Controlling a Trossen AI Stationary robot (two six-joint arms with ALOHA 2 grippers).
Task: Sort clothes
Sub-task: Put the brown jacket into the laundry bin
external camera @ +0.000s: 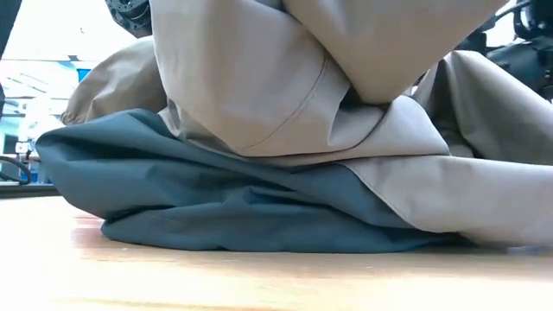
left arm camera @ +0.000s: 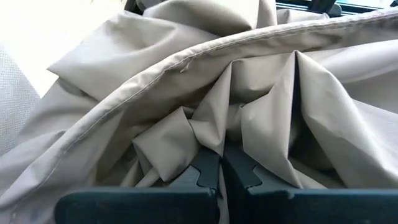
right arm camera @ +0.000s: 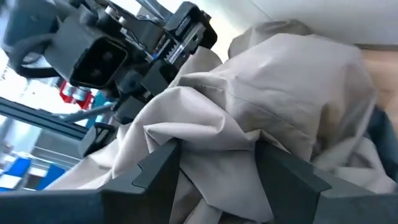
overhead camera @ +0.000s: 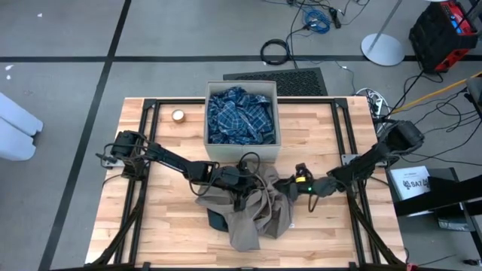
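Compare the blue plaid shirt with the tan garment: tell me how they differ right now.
The blue plaid shirt lies bunched inside the beige fabric box; the tan garment sits on the table, over a dark slate piece. The plaid shirt is untouched; the left gripper is shut on the tan garment and the right gripper straddles a fold of it. One is checked, the other plain. Both are crumpled.

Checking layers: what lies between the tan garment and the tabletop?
A dark slate garment, under the tan garment and resting on the wooden tabletop, seen in the low view.
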